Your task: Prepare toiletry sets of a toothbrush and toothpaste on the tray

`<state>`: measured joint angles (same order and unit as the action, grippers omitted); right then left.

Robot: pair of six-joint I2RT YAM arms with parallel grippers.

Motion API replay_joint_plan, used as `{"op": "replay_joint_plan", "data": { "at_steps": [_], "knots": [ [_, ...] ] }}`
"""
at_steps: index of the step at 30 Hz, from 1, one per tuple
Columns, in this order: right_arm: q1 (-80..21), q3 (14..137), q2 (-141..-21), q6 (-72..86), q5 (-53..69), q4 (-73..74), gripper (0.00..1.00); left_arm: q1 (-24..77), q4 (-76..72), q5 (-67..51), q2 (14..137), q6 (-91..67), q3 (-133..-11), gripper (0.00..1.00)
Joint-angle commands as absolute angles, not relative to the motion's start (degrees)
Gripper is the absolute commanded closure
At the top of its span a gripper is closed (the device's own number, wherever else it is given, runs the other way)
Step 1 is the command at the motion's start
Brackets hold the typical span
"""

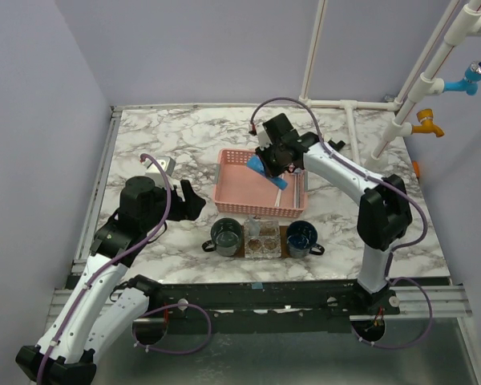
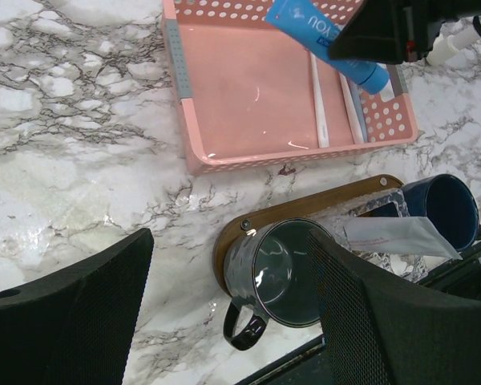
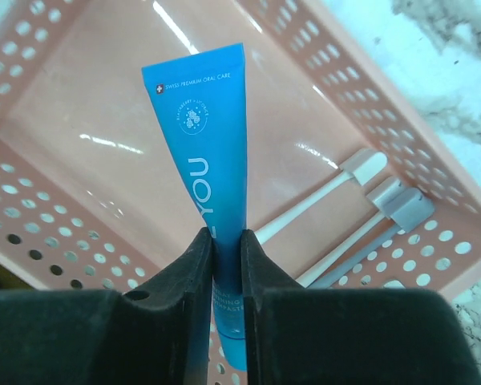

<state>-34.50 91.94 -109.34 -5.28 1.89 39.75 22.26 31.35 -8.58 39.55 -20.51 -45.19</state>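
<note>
My right gripper (image 1: 277, 164) is shut on a blue toothpaste tube (image 3: 202, 136) and holds it above the pink mesh basket (image 1: 234, 196). The tube also shows in the left wrist view (image 2: 317, 32). Two white toothbrushes (image 3: 325, 196) and a grey one lie along the basket's right side. A white toothpaste tube (image 2: 394, 237) with pinkish lettering stands in a clear glass (image 1: 262, 237) on the dark brown wooden tray (image 2: 309, 208). My left gripper (image 2: 232, 321) is open and empty, in the air to the left of the basket, to the left of and behind the dark mug (image 2: 284, 273) at the tray's left end.
A blue mug (image 1: 301, 237) stands on the tray's right end. The tray sits near the table's front edge (image 1: 256, 281). White pipes (image 1: 353, 120) run along the back right. Walls close in the left side and the back.
</note>
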Motion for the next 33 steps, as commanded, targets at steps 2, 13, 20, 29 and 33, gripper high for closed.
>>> {"op": "replay_joint_plan", "data": {
  "at_steps": [2,13,20,29,33],
  "knots": [
    [-34.6,89.1,-102.7,-0.6,0.9,31.6,0.92,22.6,29.6,-12.1,39.4,-20.7,-45.2,0.23],
    [-35.5,82.1,-88.5,12.0,10.8,20.2,0.96,22.6,25.8,-23.9,40.7,-27.5,-48.1,0.23],
    [-38.5,74.9,-80.2,26.4,13.1,7.4,0.99,22.6,21.3,-30.2,42.0,-33.4,-51.0,0.22],
    [-41.9,63.1,-73.7,46.5,15.2,-14.7,0.99,22.6,14.3,-38.7,43.6,-39.5,-52.3,0.21],
    [-44.2,59.3,-72.5,52.3,15.0,-24.1,0.99,22.6,9.4,-43.3,43.9,-42.3,-50.5,0.21]
  ]
}}
